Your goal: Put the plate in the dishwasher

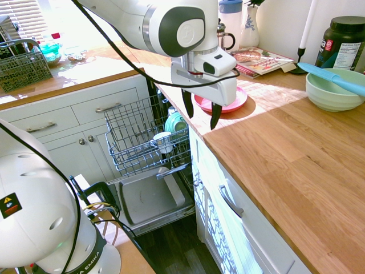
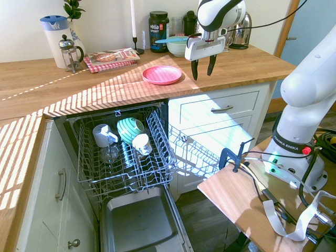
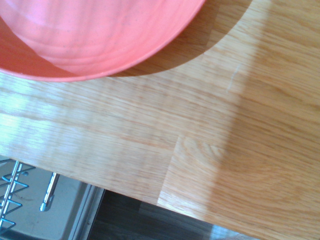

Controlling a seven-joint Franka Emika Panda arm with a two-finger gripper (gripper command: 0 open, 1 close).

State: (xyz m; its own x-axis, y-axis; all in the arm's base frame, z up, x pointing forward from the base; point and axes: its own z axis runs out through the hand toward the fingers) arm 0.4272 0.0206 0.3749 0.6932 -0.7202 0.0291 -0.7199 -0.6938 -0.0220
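The pink-red plate lies flat on the wooden counter near its front edge, above the dishwasher; it also shows as the plate and fills the upper part of the wrist view as the plate. My gripper hangs open just above the counter, beside the plate and apart from it, with nothing between its fingers; in the first exterior view the gripper stands in front of the plate. The dishwasher is open, its wire rack pulled out and its door dropped down.
The rack holds a teal cup and white cups. On the counter stand a pale green bowl with a blue utensil, a dark tub, a magazine, a French press and a candle holder.
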